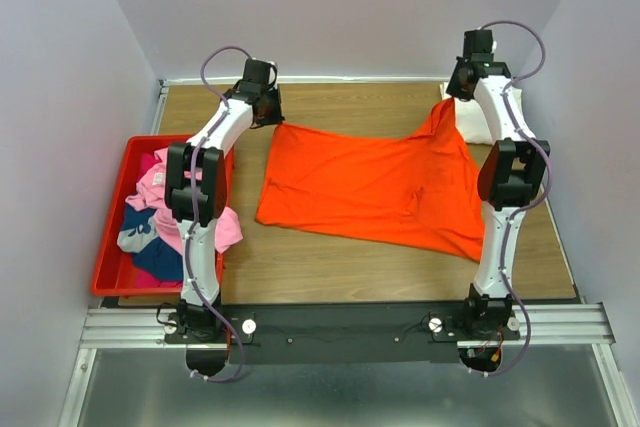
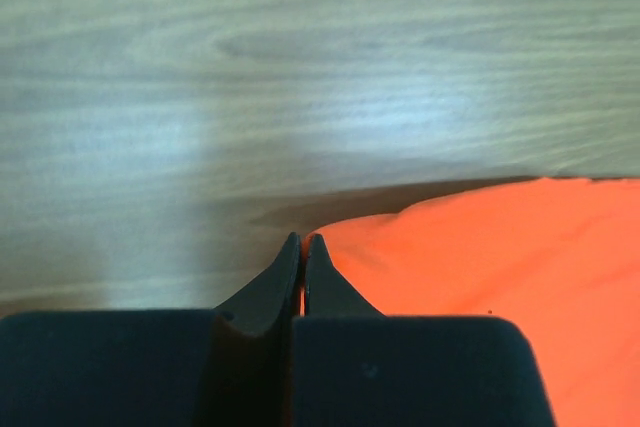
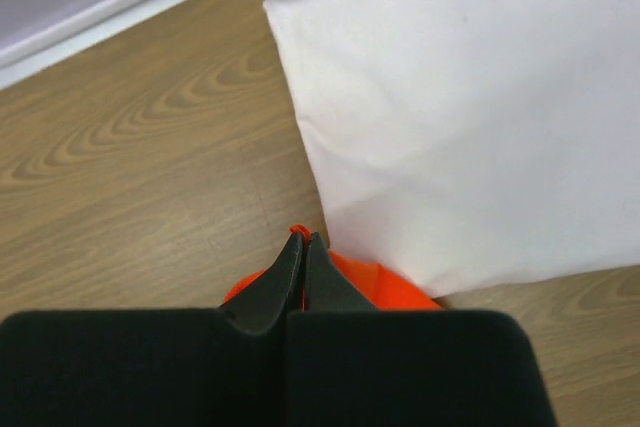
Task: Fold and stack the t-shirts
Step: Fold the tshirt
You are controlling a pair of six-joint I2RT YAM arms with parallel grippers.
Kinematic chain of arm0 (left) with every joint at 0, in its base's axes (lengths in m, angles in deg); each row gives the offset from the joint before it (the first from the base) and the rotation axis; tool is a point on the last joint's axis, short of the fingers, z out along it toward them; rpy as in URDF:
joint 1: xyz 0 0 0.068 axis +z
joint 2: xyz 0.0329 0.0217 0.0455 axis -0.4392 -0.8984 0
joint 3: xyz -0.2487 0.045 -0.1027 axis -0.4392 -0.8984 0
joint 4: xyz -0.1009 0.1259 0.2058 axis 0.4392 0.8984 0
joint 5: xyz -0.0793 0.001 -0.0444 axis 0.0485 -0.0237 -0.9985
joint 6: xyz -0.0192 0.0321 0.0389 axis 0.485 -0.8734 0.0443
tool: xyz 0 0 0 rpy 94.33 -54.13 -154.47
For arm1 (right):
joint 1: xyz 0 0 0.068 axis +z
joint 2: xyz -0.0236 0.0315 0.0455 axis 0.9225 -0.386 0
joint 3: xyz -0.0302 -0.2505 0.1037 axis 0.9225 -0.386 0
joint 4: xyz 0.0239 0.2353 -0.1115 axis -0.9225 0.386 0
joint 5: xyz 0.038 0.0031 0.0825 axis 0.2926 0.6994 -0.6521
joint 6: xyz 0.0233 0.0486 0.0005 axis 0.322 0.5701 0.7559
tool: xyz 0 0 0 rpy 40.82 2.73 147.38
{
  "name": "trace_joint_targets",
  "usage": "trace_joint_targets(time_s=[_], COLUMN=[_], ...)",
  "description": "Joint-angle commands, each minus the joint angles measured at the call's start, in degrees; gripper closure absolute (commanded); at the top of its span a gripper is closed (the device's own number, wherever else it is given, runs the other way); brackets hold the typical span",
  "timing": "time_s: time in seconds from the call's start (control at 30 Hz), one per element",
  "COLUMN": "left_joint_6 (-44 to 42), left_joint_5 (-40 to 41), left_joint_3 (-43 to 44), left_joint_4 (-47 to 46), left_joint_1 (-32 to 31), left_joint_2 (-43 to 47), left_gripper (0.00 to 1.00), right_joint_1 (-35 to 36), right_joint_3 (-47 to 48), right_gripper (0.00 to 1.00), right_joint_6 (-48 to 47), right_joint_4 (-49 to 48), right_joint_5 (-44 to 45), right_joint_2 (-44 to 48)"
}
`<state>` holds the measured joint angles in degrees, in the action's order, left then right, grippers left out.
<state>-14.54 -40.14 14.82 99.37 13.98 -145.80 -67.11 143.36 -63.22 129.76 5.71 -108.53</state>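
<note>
The orange t-shirt (image 1: 370,187) lies spread mid-table (image 1: 330,272), both far corners pinched between closed fingers. The left gripper (image 2: 303,239) sits low, and the right gripper (image 3: 303,237) holds its corner raised beside the folded cream-white t-shirt (image 3: 450,107) — probably to pull the cloth flat for folding. The other t-shirts (image 1: 160,217) lie heaped in the red bin (image 1: 108,257).

Spread t-shirt (image 1: 370,187) on table (image 1: 350,267) centre, bin (image 1: 105,282) with heaped t-shirts (image 1: 160,217) left, folded t-shirt (image 3: 450,97) behind right
</note>
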Motion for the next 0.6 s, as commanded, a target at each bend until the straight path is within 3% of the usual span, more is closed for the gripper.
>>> trace_joint_targets(time_s=[0.0,0.2,0.57], left_joint_6=[-1.6,-3.2,-4.9], left_joint_5=[-2.4,-2.0,0.5], left_joint_3=[2.9,-1.9,-12.4], left_joint_4=[-2.0,-6.4,-10.1], left_joint_1=[0.9,1.4,1.4], left_joint_2=[-1.4,1.4,7.0], left_gripper=[1.00,1.00,1.00], right_joint_1=[-2.1,-2.1,-2.0], right_joint_3=[2.9,-3.5,-25.9], right_gripper=[0.99,1.00,1.00], right_joint_6=[0.0,1.3,4.6], right_joint_4=[2.1,5.0,11.3], right_joint_5=[-1.1,-2.0,-5.2], right_joint_2=[1.8,9.9,27.7])
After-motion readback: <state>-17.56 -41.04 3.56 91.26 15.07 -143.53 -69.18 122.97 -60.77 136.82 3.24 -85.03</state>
